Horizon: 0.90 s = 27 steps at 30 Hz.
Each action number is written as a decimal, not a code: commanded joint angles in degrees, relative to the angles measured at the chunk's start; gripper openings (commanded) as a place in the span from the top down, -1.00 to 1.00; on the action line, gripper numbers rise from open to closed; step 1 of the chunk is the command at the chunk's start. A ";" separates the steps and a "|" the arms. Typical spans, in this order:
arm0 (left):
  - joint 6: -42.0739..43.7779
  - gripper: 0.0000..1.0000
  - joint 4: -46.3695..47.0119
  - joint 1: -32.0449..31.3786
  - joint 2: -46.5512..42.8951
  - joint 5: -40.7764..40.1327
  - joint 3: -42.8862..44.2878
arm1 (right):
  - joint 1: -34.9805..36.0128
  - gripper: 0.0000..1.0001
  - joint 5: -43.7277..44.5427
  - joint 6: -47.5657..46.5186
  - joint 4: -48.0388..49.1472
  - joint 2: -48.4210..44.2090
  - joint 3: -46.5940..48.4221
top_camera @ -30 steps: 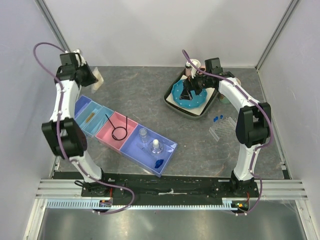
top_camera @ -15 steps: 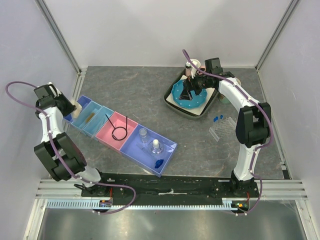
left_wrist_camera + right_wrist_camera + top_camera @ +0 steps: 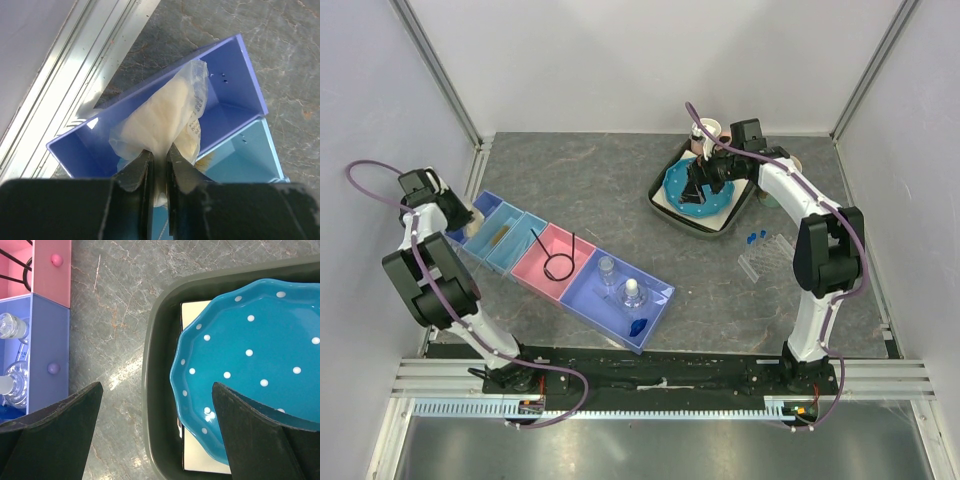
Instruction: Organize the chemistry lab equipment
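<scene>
My left gripper (image 3: 467,223) is shut on the bag of white wads (image 3: 165,115), which hangs into the dark blue bin (image 3: 235,85) at the left end of the bin row. Thin sticks (image 3: 503,236) lie in the light blue bin. The black wire ring (image 3: 558,262) lies in the pink bin. Two clear bottles (image 3: 620,282) and the blue hexagonal piece (image 3: 637,326) sit in the lavender bin. The clear tube rack (image 3: 767,256) and blue-capped tubes (image 3: 753,238) lie on the table at the right. My right gripper (image 3: 700,183) is open and empty above the blue dotted plate (image 3: 250,365).
The plate rests in a grey tray (image 3: 150,390) at the back right, with mugs (image 3: 708,130) behind it and one (image 3: 782,165) to its right. Metal frame rails (image 3: 65,90) and walls close in right beside the dark blue bin.
My left arm swung from the back left corner forward and down, carrying the bag to the dark blue bin. My right gripper shifted only slightly over the plate.
</scene>
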 commanded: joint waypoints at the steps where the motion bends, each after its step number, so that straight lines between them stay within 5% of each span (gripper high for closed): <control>1: 2.57 0.61 3.21 -0.61 2.24 -2.45 2.57 | 0.06 -0.97 -1.48 -0.16 1.21 -3.35 -0.72; 5: 4.42 0.50 1.64 -1.93 4.36 -4.65 2.65 | 0.06 -0.96 -1.30 -0.24 0.86 -3.35 -0.64; 13: 5.65 -0.10 1.63 -2.37 -2.84 -9.31 1.33 | 0.06 -0.96 -0.77 -2.26 -1.60 -2.48 2.88; 27: 3.64 -0.24 -0.48 -2.28 -18.92 0.86 2.75 | -0.46 -0.96 2.91 -6.92 -7.32 -4.05 8.85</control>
